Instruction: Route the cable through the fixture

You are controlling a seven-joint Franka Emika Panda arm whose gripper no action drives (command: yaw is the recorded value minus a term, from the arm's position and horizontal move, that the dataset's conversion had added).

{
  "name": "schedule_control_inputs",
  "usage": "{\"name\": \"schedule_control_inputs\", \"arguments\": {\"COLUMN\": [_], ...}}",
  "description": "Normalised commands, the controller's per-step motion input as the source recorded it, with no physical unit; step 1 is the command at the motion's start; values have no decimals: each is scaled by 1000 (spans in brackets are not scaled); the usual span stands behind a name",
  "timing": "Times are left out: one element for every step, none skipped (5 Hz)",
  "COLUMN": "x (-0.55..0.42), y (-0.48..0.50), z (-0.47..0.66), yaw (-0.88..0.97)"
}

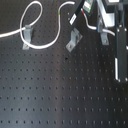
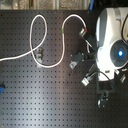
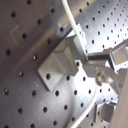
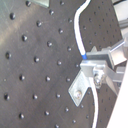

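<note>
One white cable (image 1: 36,30), looping once over black perforated board (image 1: 60,95), running through leftmost clip in first exterior view. Three grey clips counted: fixture (image 1: 27,36) at first exterior view's left, slanted bracket (image 1: 74,40) in middle, squat clip (image 1: 103,36) at first exterior view's right. One gripper (image 4: 95,67), clamped on cable beside bracket. No readable writing or labels anywhere.

Claw (image 4: 95,64) pinched shut, arm (image 2: 112,42) reaching low.
</note>
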Motion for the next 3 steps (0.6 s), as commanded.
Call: {"name": "schedule_control_inputs", "arguments": {"x": [-3, -1, 6], "y": [-51, -102, -227], "z": [-370, -413, -264], "yaw": [163, 149, 0]}}
